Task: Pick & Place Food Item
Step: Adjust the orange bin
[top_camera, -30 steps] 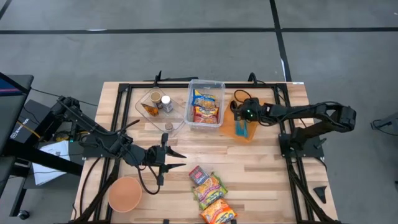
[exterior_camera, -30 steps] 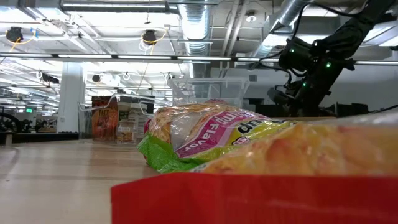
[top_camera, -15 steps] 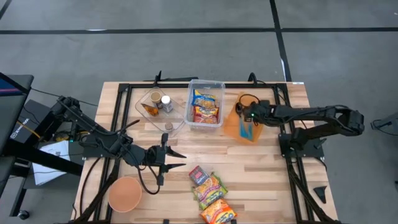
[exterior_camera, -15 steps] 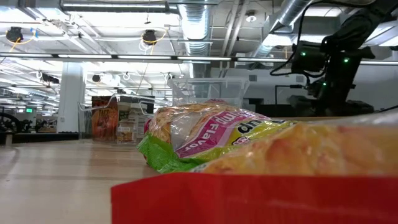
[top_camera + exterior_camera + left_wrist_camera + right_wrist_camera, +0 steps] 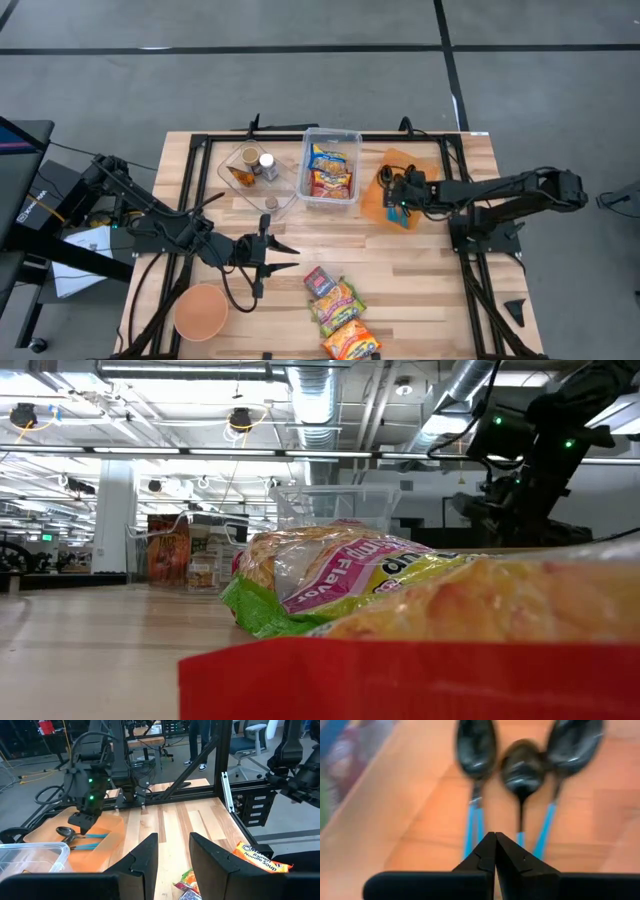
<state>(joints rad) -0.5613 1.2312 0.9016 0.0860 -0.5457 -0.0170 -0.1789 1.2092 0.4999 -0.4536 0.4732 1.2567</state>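
Spoons (image 5: 520, 770) with blue handles are lying on the orange tray (image 5: 385, 208), and the right gripper (image 5: 398, 196) is hanging just over them, its fingers (image 5: 485, 855) pressed together on nothing. Food packets (image 5: 340, 315) are sitting near the surface's (image 5: 420, 270) front edge, others in the clear bin (image 5: 331, 168). The left gripper (image 5: 283, 254) is waiting mid-surface, fingers (image 5: 145, 855) spread slightly.

bare wood (image 5: 420, 262) mid-table, packets (image 5: 340, 315) perhaps crowding front

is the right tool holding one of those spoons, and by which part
No. The right tool is shut on nothing, above the blue handles of the spoons in the orange tray.
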